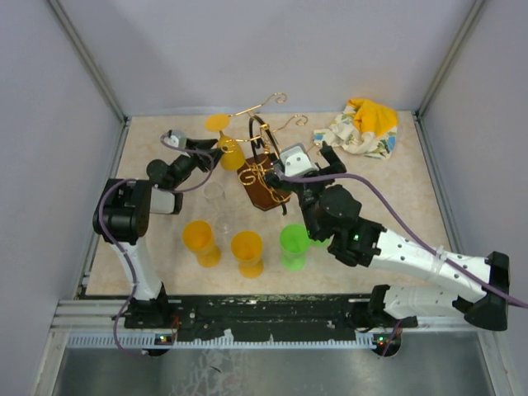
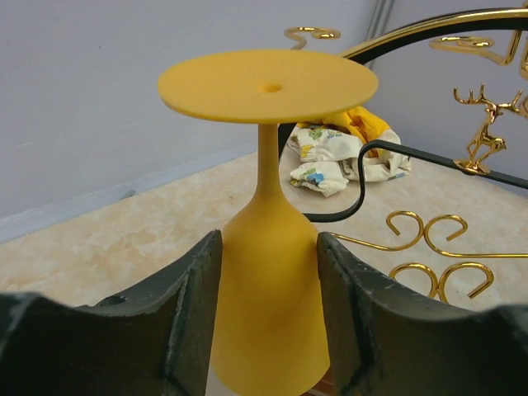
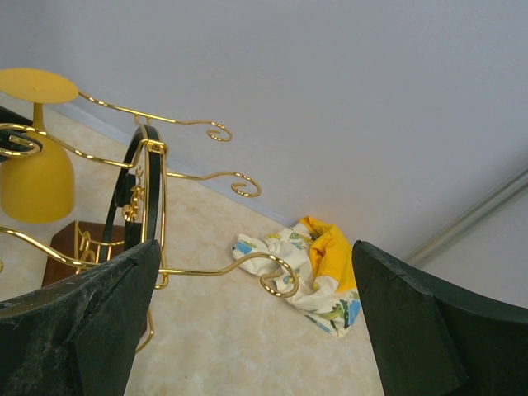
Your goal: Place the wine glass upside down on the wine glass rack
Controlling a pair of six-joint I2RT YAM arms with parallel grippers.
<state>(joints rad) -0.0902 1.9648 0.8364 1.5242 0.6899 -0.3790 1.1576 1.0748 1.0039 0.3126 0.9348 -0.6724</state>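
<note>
Could knock the upside-down wine glass (image 2: 269,214) off the left side of the wine glass rack (image 3: 157,190) by backing out crooked, left gripper (image 2: 269,256) around its bowl, tight or loose hard to tell, right gripper (image 3: 256,247) beside the rack wide open.

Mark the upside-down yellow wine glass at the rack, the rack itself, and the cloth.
yellow wine glass (image 2: 268,272), left wrist view, on the bowl.
wine glass rack (image 3: 154,198), right wrist view, on the loop handle.
cloth (image 1: 360,129), top external view, on its crumpled middle.
</note>
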